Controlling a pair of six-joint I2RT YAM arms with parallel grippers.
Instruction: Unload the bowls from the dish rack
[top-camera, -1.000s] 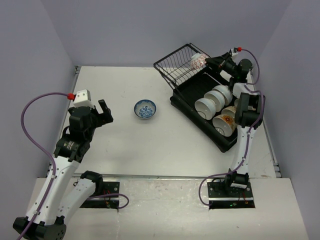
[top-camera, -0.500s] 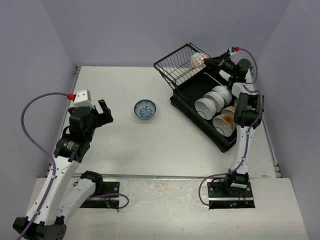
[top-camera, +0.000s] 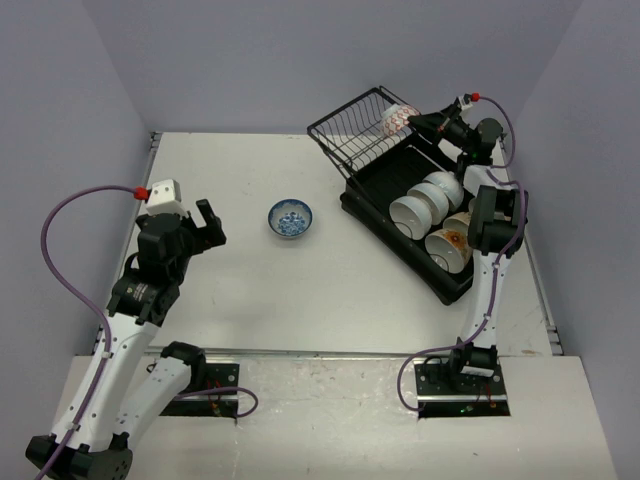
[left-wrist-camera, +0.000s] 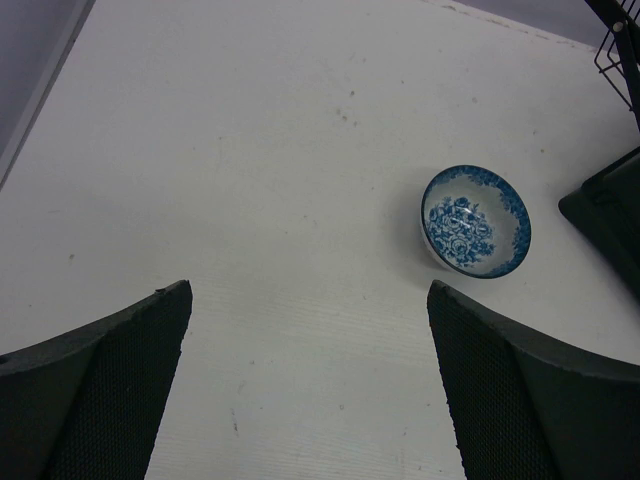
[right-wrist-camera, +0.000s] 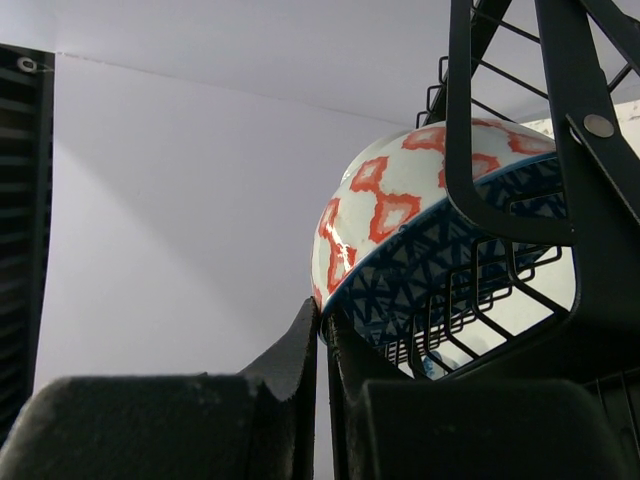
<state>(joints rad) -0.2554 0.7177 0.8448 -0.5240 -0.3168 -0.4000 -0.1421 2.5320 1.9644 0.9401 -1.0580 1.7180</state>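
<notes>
The black dish rack (top-camera: 372, 185) stands at the far right, its tilted wire basket (top-camera: 356, 128) at the far end. A pink-patterned bowl (top-camera: 394, 120) lies in the basket; the right wrist view shows it (right-wrist-camera: 400, 200) with red marks outside and blue inside. My right gripper (top-camera: 416, 122) is shut on its rim (right-wrist-camera: 322, 312). Several white and cream bowls (top-camera: 432, 200) stand in the tray. A blue-patterned bowl (top-camera: 290, 218) sits on the table, also in the left wrist view (left-wrist-camera: 475, 220). My left gripper (top-camera: 207, 225) is open and empty, left of it.
The table's white surface (top-camera: 240, 170) lies between the arms. Purple walls close in on three sides. The basket's wires (right-wrist-camera: 510, 130) cross in front of the pink-patterned bowl in the right wrist view. A rack corner (left-wrist-camera: 610, 215) shows at the right of the left wrist view.
My right gripper has shifted slightly towards the basket and the pink-patterned bowl. The left arm has not moved.
</notes>
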